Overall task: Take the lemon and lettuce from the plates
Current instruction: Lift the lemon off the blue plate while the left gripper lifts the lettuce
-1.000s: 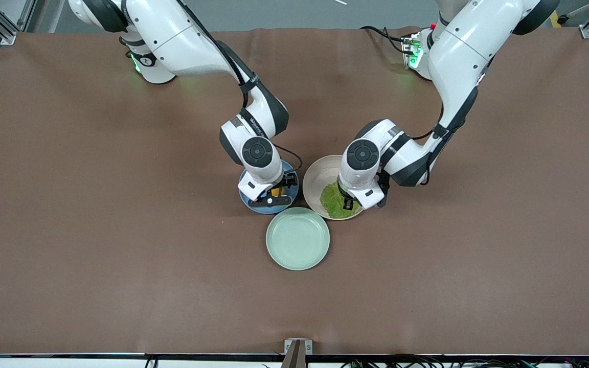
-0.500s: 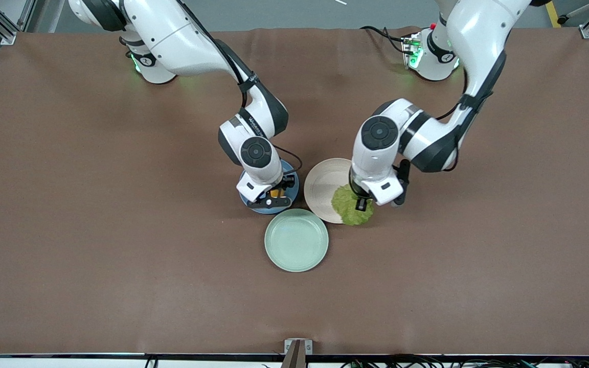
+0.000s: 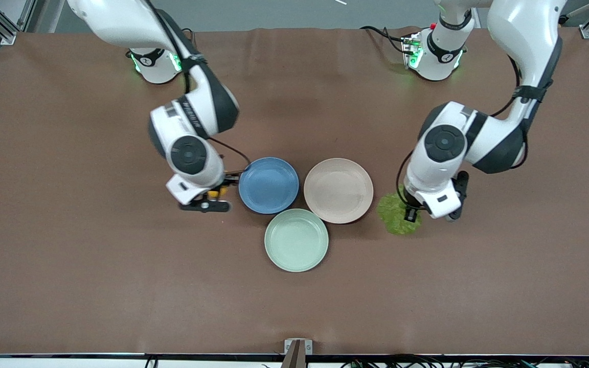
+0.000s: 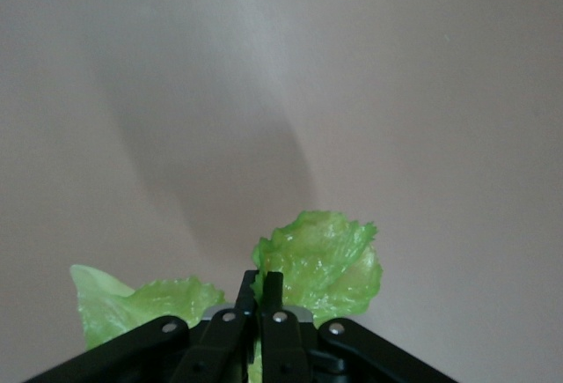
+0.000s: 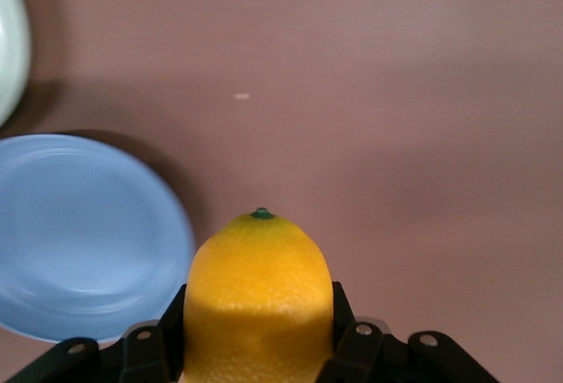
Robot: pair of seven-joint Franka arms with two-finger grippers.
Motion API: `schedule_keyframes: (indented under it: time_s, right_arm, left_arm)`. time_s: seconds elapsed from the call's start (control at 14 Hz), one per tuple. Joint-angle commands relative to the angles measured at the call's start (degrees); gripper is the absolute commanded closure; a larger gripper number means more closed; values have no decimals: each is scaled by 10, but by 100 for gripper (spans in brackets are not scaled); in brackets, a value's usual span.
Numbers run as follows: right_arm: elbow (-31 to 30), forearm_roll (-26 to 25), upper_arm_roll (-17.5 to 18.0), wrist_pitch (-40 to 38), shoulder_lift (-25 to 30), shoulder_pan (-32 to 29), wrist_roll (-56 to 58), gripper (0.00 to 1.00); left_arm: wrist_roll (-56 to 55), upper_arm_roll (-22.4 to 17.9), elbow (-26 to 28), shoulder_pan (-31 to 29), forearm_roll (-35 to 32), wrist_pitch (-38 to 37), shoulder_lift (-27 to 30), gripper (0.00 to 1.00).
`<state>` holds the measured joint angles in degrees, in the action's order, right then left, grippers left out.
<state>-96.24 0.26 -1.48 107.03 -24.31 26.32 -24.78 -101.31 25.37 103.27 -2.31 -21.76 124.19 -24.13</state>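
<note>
My right gripper (image 3: pixel 212 197) is shut on the yellow-orange lemon (image 3: pixel 213 193) over the bare table beside the blue plate (image 3: pixel 269 185), toward the right arm's end. In the right wrist view the lemon (image 5: pixel 259 299) fills the jaws and the blue plate (image 5: pixel 84 233) lies beside it. My left gripper (image 3: pixel 411 213) is shut on the crinkled green lettuce (image 3: pixel 394 213), over the table beside the beige-pinkish plate (image 3: pixel 338 190), toward the left arm's end. In the left wrist view the lettuce (image 4: pixel 321 260) hangs from the closed fingers (image 4: pixel 273 290). Both plates hold nothing.
A pale mint-green plate (image 3: pixel 296 239) sits nearer the front camera, touching close to both other plates. Brown table cloth (image 3: pixel 120 281) spreads all round. A metal bracket (image 3: pixel 297 350) sits at the near table edge.
Both arms have swung outward from the plates. The right gripper carried the lemon off the blue plate; the left gripper carried the lettuce off the beige-pinkish plate.
</note>
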Motion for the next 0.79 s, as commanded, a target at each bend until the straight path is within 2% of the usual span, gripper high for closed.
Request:
schedule_keyframes:
  time_s: [0.0, 0.14, 0.36, 0.5, 0.71]
  right_arm:
    - [-91, -8, 11, 15, 65, -117, 161, 84]
    - [-98, -6, 12, 31, 59, -207, 296, 84]
    - [-190, -6, 12, 170, 57, -283, 403, 84]
    - [-245, -6, 11, 277, 36, -316, 445, 83]
    - [-265, -6, 11, 332, 3, -335, 461, 81]
  left_arm:
    - [62, 6, 35, -46, -10, 9, 14, 100]
    - [115, 6, 53, -88, -10, 12, 11, 100]
    - [174, 6, 87, -139, -10, 59, 3, 100]
    - [186, 5, 94, -154, -10, 74, -14, 100]
    - [205, 4, 93, -175, -11, 89, -41, 99]
